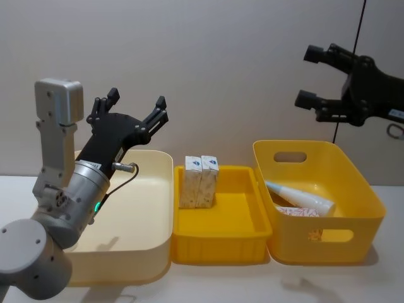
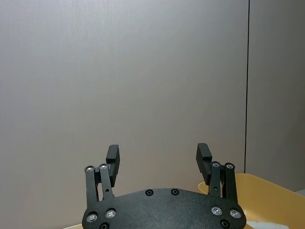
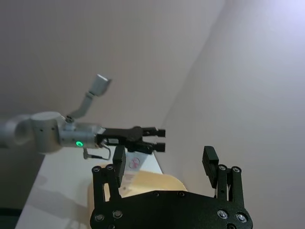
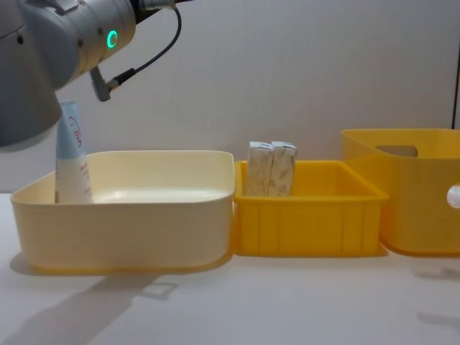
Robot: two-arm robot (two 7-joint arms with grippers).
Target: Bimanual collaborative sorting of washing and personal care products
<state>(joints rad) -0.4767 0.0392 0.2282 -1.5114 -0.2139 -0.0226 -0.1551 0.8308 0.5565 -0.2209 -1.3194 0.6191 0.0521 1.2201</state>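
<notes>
Lying slantwise in the right yellow bin [image 1: 369, 196], the tube [image 1: 300, 196] points its narrow end toward the back left, almost straight below the right tool [image 1: 319, 76], raised and spread open; the left tool [image 1: 136, 104], also open and empty, hangs over the cream bin [image 1: 151, 208], well apart.

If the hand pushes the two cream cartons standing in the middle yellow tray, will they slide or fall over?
The cream cartons stand upright and look taller than wide, so a high push would probably tip them. They look like thin card, likely light and crushable. They stand together near the yellow tray's back wall, so one may knock the other. Both the left hand and right hand are open, raised.
</notes>
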